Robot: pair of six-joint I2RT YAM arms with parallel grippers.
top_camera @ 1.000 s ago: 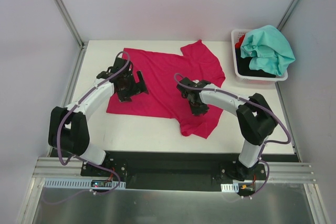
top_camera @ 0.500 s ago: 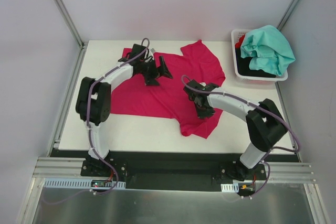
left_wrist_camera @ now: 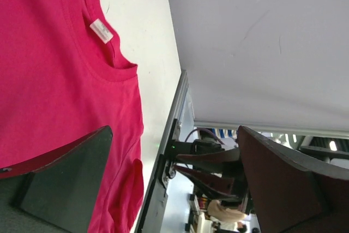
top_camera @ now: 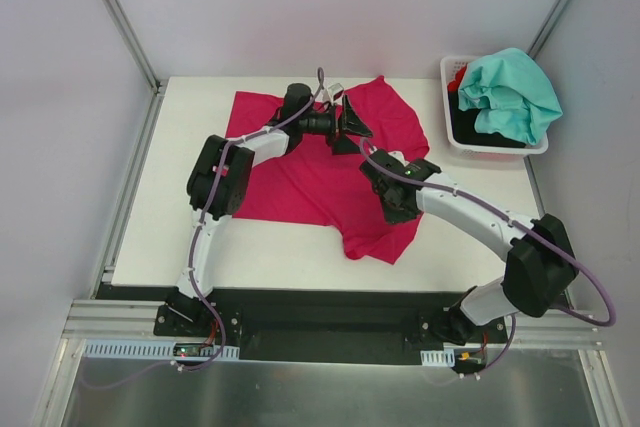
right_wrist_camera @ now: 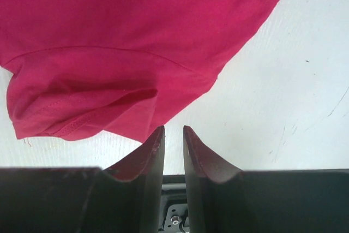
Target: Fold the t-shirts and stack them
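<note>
The large magenta-pink t-shirt point(top_camera: 300, 172) lies spread on the white table, with one sleeve bunched at the near right. My left gripper point(top_camera: 354, 124) is wide open and empty, hovering over the shirt's far part near the collar. In the left wrist view point(left_wrist_camera: 174, 129) the shirt point(left_wrist_camera: 49, 80) shows its neckline and small white label point(left_wrist_camera: 101, 30). My right gripper point(top_camera: 398, 207) is over the shirt's right side. In the right wrist view point(right_wrist_camera: 173, 129) its jaws are almost together with nothing between them, just past the shirt's point(right_wrist_camera: 136, 25) folded hem. A teal-mint shirt point(top_camera: 512, 92) tops the basket.
The white plastic basket point(top_camera: 497, 152) stands at the far right corner, holding black point(top_camera: 478, 129) and red point(top_camera: 458, 77) cloth under the teal shirt. Bare table point(top_camera: 150, 237) lies left of and in front of the shirt. Metal frame posts rise at the back corners.
My left arm has swung from the shirt's left side across to its far middle, still open. My right gripper has shifted a little to the right and up.
</note>
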